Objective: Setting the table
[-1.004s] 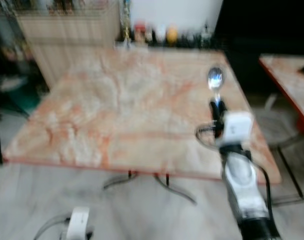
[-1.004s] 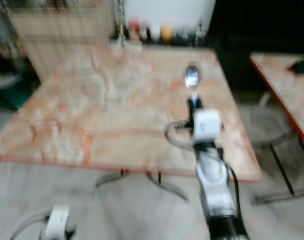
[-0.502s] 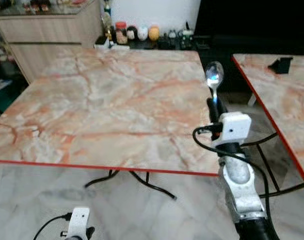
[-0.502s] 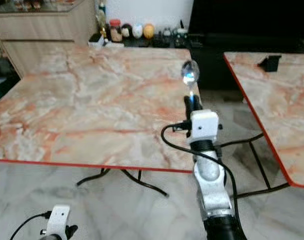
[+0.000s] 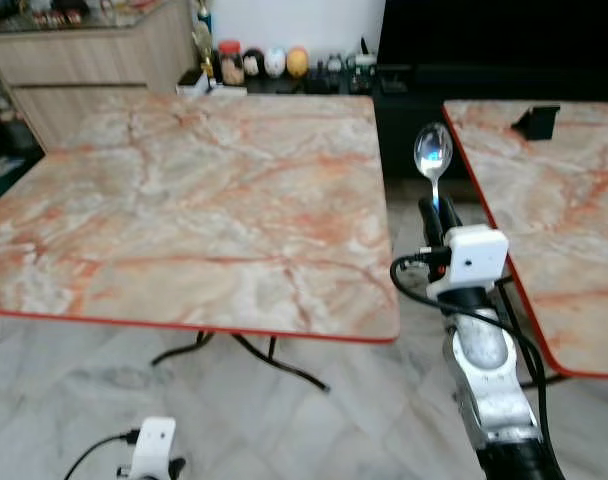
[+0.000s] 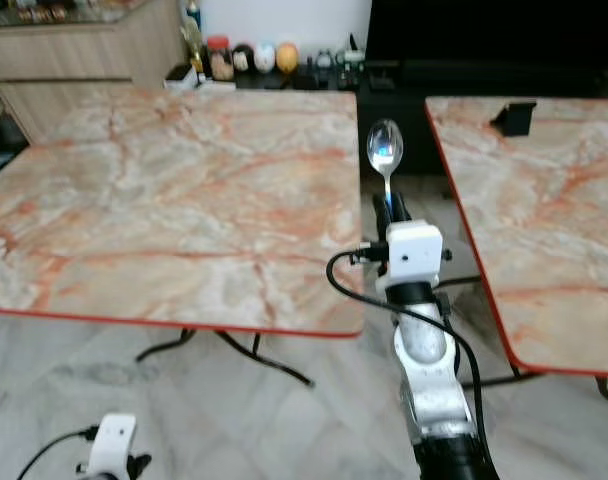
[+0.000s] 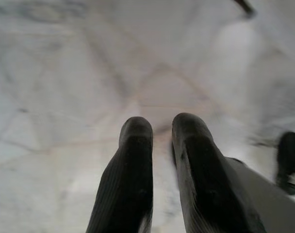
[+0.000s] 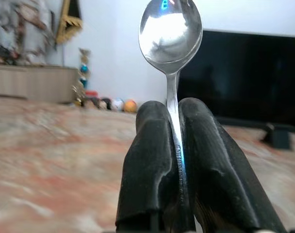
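Note:
My right gripper (image 5: 431, 212) is shut on the handle of a shiny metal spoon (image 5: 433, 152), bowl pointing up and away. In the right wrist view the spoon (image 8: 171, 34) stands pinched between the two black fingers (image 8: 150, 160). The gripper hangs over the gap between a large marble table (image 5: 184, 210) with a red edge and a second marble table (image 5: 554, 210) on the right. My left arm is held well above the floor; its gripper (image 7: 159, 127) points at the pale floor with the fingers close together, nothing between them.
Jars and small bottles (image 5: 274, 64) line a low dark shelf behind the big table, beside a wooden cabinet (image 5: 74, 70). A black object (image 5: 536, 121) sits on the right table. Black table legs (image 5: 254, 355) stand on the pale tiled floor.
The camera has swung to the right: the big table has slid left in view and the right table has come further in. The blur has cleared. My right gripper still holds the spoon.

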Tool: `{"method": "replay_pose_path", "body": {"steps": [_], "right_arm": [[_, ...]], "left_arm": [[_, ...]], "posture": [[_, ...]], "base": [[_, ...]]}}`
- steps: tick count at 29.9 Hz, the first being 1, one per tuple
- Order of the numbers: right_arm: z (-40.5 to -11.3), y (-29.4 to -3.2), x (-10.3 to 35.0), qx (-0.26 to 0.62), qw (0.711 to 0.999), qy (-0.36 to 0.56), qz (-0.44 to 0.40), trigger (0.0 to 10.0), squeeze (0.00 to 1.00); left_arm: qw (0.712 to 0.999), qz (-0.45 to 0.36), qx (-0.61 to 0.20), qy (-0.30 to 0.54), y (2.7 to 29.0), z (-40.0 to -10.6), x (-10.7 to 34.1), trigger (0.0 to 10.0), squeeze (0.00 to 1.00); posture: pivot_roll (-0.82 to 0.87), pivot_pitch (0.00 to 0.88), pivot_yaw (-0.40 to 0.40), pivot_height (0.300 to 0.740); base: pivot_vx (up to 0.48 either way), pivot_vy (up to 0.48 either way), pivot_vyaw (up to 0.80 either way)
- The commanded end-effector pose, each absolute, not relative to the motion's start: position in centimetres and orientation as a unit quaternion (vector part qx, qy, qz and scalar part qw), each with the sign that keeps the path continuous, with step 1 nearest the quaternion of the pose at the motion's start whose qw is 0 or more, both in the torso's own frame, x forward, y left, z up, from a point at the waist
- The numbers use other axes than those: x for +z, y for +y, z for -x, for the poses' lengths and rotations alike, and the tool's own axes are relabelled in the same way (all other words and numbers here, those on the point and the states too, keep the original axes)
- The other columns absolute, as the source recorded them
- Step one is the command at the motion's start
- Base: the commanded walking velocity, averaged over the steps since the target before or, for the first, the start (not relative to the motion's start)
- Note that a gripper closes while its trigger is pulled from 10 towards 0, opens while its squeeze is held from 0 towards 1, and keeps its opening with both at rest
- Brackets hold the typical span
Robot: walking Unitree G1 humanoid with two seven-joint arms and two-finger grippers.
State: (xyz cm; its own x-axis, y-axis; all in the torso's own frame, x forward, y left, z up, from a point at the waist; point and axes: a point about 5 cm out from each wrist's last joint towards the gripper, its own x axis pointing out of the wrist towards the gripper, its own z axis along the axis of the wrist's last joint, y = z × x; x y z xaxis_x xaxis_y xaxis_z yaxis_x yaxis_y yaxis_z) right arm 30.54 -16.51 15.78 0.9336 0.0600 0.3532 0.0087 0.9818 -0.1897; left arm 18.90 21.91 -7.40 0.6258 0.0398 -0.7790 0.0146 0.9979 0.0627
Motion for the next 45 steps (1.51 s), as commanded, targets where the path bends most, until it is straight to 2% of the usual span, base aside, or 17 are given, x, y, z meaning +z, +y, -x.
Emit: {"method": "replay_pose_path", "body": {"steps": [1, 21, 45], "right_arm": [[-30.7, -16.5, 16.7, 0.008, 0.975, -0.200, 0.092, 10.0, 0.00], [-31.9, -16.2, 18.5, 0.014, 0.972, -0.214, 0.095, 10.0, 0.00], [-31.9, -16.7, 18.6, -0.001, 0.973, -0.214, 0.091, 10.0, 0.00]], "left_arm": [[0.898, -0.033, 0.002, 0.439, 21.7, -18.8, -7.5, 10.0, 0.00], [0.901, -0.029, 0.012, 0.432, 21.7, -19.6, -7.2, 10.0, 0.00], [0.898, -0.036, 0.005, 0.437, 21.8, -19.4, -7.3, 10.0, 0.00]], "posture": [[-0.07, 0.000, 0.035, 0.740], [-0.06, 0.000, 0.022, 0.740], [-0.07, 0.000, 0.041, 0.740]], "base": [[0.000, -0.285, 0.00], [0.000, -0.275, 0.00], [0.000, -0.279, 0.00]]}}
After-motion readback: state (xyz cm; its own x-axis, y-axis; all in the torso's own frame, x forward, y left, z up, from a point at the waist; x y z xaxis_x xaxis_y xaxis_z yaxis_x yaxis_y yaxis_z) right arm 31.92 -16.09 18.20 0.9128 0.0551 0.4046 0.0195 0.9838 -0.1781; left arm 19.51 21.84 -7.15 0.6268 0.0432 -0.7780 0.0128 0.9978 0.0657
